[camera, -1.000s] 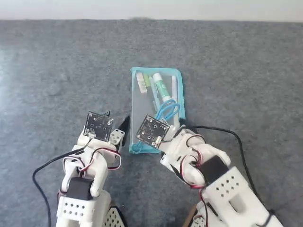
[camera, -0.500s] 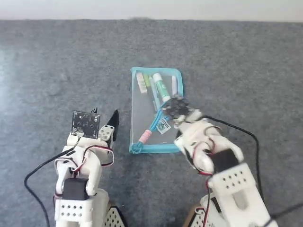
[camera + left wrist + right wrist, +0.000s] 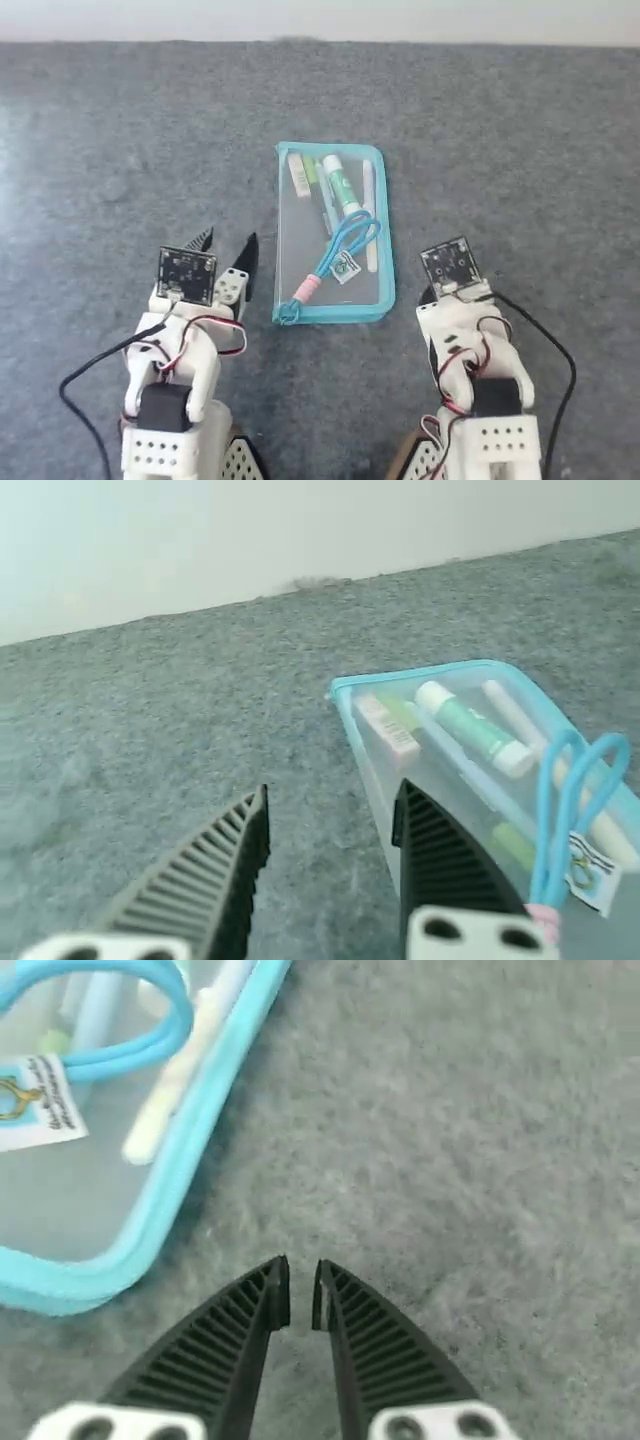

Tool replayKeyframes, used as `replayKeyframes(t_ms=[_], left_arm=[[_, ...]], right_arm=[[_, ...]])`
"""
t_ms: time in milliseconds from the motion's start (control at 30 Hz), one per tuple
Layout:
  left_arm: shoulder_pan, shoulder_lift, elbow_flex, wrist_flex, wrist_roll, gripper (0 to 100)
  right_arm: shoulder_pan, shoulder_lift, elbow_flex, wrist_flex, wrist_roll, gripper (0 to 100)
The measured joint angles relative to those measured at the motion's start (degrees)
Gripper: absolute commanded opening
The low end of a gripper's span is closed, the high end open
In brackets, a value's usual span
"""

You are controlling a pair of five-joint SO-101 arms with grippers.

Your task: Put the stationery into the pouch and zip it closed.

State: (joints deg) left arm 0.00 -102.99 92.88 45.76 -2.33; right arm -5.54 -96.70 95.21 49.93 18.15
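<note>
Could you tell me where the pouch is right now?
In the high view, the pouch lies on the grey mat between the left gripper and the right gripper.

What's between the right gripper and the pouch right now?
Just bare grey mat. In the right wrist view, the right gripper hangs beside the pouch, apart from its teal rim, and nothing else lies in the gap.

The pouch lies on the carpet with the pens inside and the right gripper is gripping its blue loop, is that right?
No. The right gripper grips nothing: shut, over carpet beside the pouch, clear of the blue loop, as the right wrist view shows. The pens are inside.
</note>
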Motion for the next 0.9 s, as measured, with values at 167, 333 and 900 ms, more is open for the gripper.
replayKeyframes(t_ms=[167, 333, 900], left_arm=[[2.02, 0.00, 1.23, 0.00, 0.00, 19], [2.37, 0.00, 1.67, 0.00, 0.00, 19], [5.71, -0.09, 4.04, 16.88, 0.00, 19]], right_arm=[[1.32, -5.63, 0.18, 3.08, -0.09, 4.5], [1.49, -5.80, 0.18, 6.07, -0.09, 4.5], [1.85, -5.80, 0.18, 21.63, -0.09, 4.1]])
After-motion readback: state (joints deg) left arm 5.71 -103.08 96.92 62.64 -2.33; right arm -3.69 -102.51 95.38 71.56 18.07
